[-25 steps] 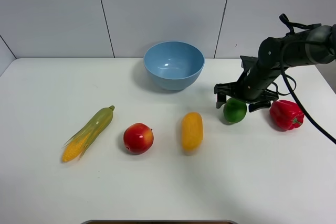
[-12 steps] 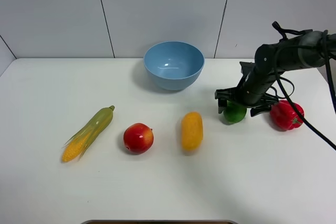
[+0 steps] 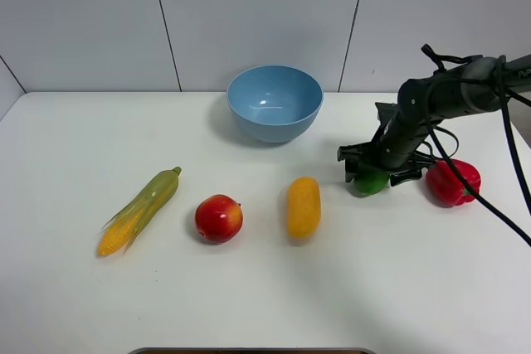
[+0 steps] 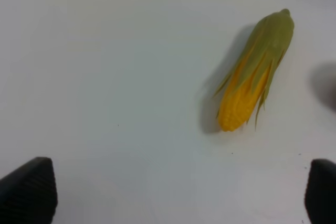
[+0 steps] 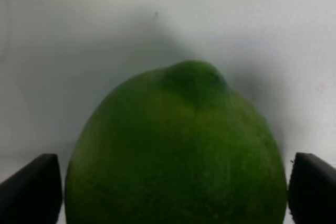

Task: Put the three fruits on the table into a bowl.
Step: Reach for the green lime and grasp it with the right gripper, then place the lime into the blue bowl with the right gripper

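Observation:
The green lime (image 3: 369,182) lies on the white table (image 3: 249,296) right of centre. My right gripper (image 3: 374,174) is low over it, open, with a finger on each side. In the right wrist view the lime (image 5: 178,145) fills the space between the fingertips (image 5: 31,192); I cannot tell if they touch it. The yellow-orange mango-like fruit (image 3: 303,206) and the red-yellow apple (image 3: 219,218) lie in the middle of the table. The light-blue bowl (image 3: 275,103) stands empty at the back. My left gripper (image 4: 173,192) is open and empty above the table; the exterior view does not show it.
A green-husked corn cob (image 3: 139,210) lies at the left and shows in the left wrist view (image 4: 254,74). A red bell pepper (image 3: 452,181) sits just right of the lime, close to my right gripper. A panelled wall stands behind the table.
My right gripper has come down over the lime, so its fingers now flank the fruit. The lime and the other things have not moved.

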Robot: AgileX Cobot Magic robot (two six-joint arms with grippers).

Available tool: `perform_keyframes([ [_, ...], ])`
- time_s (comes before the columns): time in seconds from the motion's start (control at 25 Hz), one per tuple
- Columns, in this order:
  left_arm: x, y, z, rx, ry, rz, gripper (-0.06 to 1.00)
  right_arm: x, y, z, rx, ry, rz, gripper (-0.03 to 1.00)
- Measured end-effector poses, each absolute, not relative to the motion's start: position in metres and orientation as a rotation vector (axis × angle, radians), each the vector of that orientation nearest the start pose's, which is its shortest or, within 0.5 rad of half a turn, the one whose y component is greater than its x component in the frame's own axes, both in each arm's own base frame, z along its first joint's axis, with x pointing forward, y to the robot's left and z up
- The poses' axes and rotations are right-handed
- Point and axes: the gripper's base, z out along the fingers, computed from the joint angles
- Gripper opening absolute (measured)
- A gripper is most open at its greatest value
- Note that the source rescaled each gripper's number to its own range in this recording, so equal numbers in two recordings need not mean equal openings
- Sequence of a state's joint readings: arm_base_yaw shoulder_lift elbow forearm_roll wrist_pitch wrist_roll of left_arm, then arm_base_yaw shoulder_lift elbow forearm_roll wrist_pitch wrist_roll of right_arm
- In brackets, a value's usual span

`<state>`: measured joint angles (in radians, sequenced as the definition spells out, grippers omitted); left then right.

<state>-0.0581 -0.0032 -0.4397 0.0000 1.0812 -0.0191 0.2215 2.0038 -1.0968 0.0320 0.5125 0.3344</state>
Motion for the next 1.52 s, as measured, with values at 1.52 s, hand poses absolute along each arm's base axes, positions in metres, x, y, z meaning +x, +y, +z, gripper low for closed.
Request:
perform_keyframes([
  [1.52,0.000,0.000,0.259,0.041,2.122,-0.046,1.00,0.335,0.129,0.281,-0.097,2.213,0.351,0.19],
])
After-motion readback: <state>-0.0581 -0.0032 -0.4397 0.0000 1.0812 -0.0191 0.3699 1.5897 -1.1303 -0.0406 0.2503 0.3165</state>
